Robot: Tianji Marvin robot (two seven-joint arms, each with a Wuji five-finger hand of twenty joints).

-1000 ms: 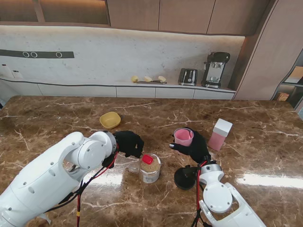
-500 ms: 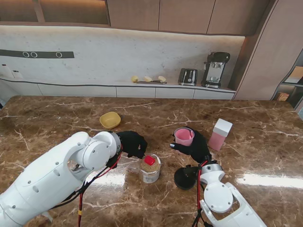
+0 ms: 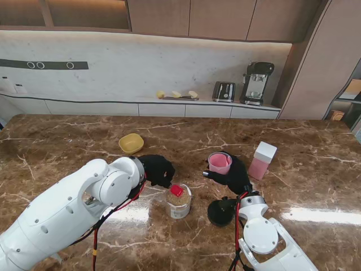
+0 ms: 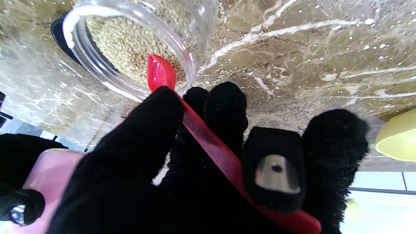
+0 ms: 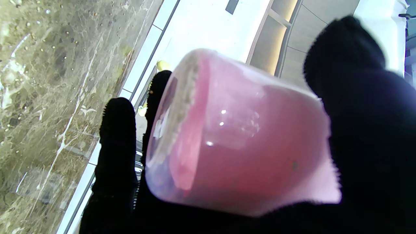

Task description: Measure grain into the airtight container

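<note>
On the marble table [image 3: 67, 141], a clear jar of grain [image 3: 179, 201] stands near centre. Left hand [image 3: 155, 171] pinches a red scoop [image 3: 176, 190], its bowl just above the grain. Right hand [image 3: 233, 176] wraps a pink container [image 3: 219, 163], raised off the table, right of the jar. Black lid [image 3: 220, 212] lies nearer to me; yellow bowl [image 3: 131, 143] farther left.

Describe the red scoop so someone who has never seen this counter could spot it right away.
On the brown marble counter, find the clear grain jar standing between the two black-gloved hands. The red scoop sits at its mouth, bowl over the grain, handle pinched by the left hand. It is the only bright red item; the cup and box nearby are pale pink.
</note>
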